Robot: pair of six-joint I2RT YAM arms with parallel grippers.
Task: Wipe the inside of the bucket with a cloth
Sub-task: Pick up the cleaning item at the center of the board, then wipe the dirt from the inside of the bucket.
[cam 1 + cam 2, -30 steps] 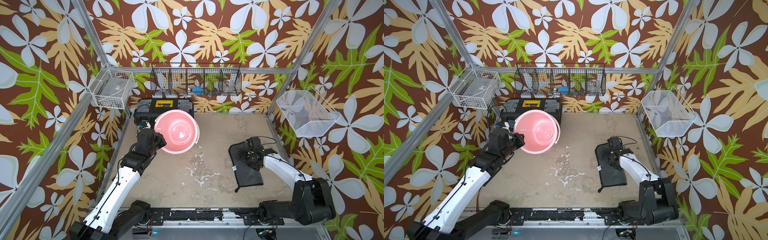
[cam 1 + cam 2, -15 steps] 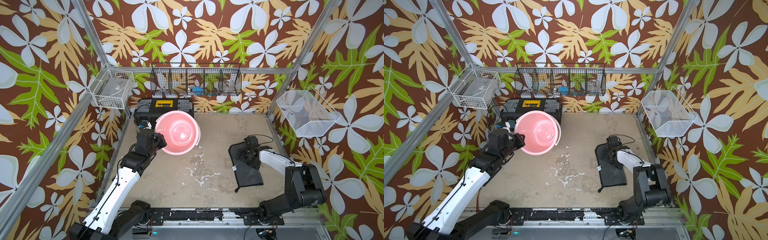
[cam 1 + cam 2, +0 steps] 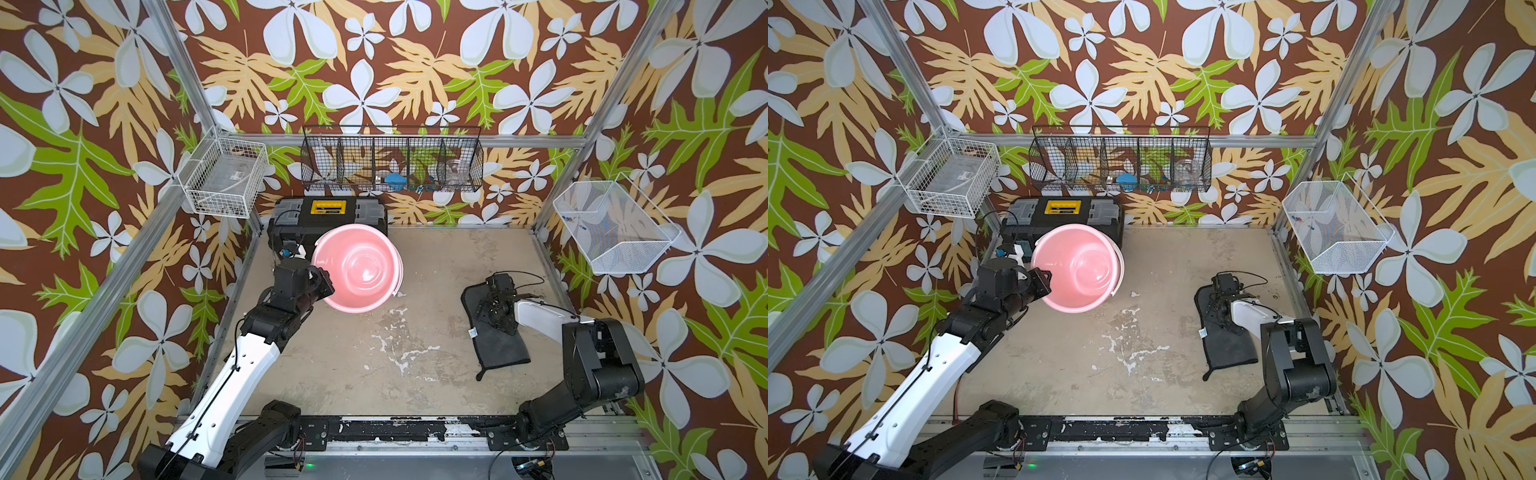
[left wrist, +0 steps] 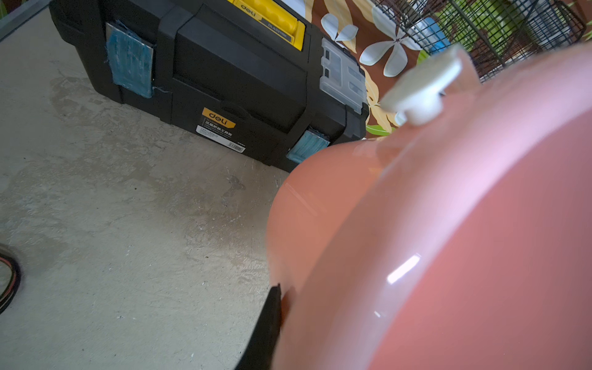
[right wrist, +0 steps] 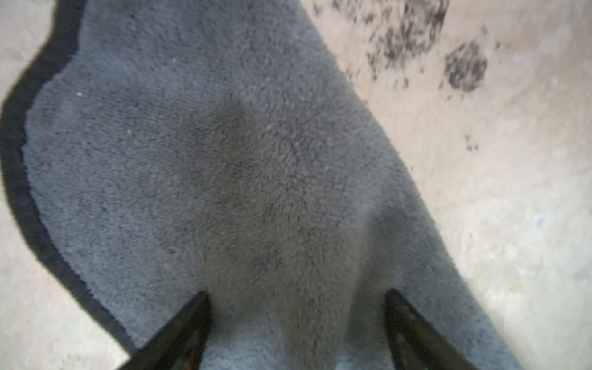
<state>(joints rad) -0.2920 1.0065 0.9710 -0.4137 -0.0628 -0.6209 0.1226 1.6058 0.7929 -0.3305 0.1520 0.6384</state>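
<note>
The pink bucket (image 3: 357, 266) (image 3: 1077, 268) hangs tilted above the floor, its mouth facing up and toward the camera. My left gripper (image 3: 320, 276) (image 3: 1042, 276) is shut on its near-left rim. In the left wrist view the bucket's outer wall (image 4: 448, 240) fills the right side, with one black finger (image 4: 272, 320) against it. The dark grey cloth (image 3: 498, 345) (image 3: 1227, 345) lies flat on the floor at the right. My right gripper (image 3: 494, 301) (image 5: 296, 293) presses down on its far end, jaws open, with a ridge of cloth (image 5: 224, 160) bunching up between the fingers.
A black toolbox (image 3: 328, 212) with a yellow handle stands just behind the bucket against the back wall. A white wire basket (image 3: 226, 178), a black wire rack (image 3: 392, 160) and a white mesh basket (image 3: 615, 226) hang on the walls. White scuffs (image 3: 395, 345) mark the floor's middle.
My right arm's elbow has folded back and up while its gripper stayed on the cloth's far end. The bucket has shifted very slightly right in the left gripper.
</note>
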